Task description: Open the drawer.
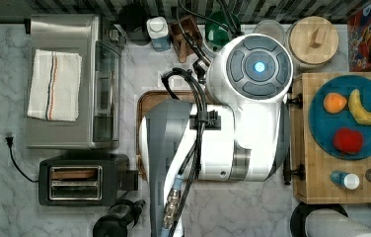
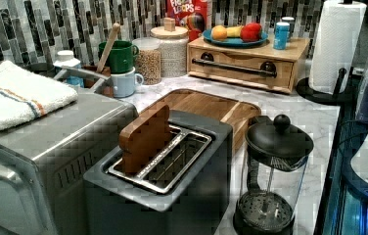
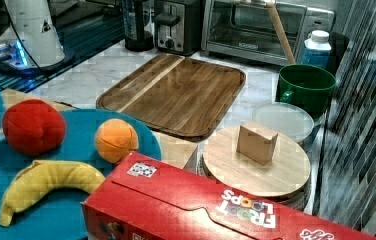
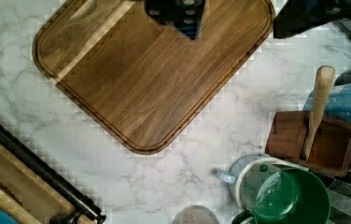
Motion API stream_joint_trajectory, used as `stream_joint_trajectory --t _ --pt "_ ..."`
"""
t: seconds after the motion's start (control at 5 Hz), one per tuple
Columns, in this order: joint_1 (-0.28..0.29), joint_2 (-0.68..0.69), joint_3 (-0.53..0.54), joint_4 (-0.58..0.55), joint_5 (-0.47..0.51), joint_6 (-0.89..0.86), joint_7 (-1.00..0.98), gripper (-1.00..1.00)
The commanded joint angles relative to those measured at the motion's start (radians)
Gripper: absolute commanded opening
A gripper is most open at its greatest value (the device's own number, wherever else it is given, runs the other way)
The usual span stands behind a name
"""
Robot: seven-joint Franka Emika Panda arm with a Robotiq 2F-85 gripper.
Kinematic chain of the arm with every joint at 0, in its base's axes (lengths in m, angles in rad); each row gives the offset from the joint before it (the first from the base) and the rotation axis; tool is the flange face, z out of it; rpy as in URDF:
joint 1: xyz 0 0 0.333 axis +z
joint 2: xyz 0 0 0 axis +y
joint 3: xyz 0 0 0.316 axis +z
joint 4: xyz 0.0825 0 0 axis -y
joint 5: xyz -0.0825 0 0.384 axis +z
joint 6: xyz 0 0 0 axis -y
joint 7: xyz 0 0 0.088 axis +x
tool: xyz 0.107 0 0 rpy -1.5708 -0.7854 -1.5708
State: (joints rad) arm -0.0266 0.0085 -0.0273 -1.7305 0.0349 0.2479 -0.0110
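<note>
The drawer [image 2: 241, 66] is a light wooden box front under a blue fruit plate, at the back of the left view. It sits flush and shut in its box. Its long black bar handle [image 2: 233, 67] rests on two posts. The top view shows this handle [image 1: 287, 140] just right of my white arm [image 1: 233, 133]. The handle [image 4: 33, 163] also runs along one corner of the wrist view. My gripper [image 4: 178, 14] hangs above the dark-brown wooden tray [image 4: 150, 79], well apart from the handle.
A toaster [image 2: 172, 161], a toaster oven [image 1: 70, 81] with a towel, and a French press [image 2: 272, 181] stand nearby. A green mug [image 4: 290, 198], jars [image 2: 174, 49], a utensil holder [image 4: 323, 142] and a cereal box [image 3: 216, 210] line the back wall. A paper towel roll [image 2: 336, 44] stands beside the drawer box.
</note>
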Motion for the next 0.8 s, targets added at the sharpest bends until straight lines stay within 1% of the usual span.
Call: stream_joint_trajectory --t 0.2,0.4,0.6,0.8 --pt "0.001 0.0 -0.001 0.0 0.0 0.001 -0.001 1.0" --pt "0.004 -0.034 0.0 -0.063 -0.039 0.043 -0.015 1.0" --pt "-0.017 -0.023 -0.022 -0.035 -0.025 -0.06 -0.163 1.0" --pt "-0.045 -0.076 -0.05 -0.126 -0.034 -0.014 -0.353 1.0"
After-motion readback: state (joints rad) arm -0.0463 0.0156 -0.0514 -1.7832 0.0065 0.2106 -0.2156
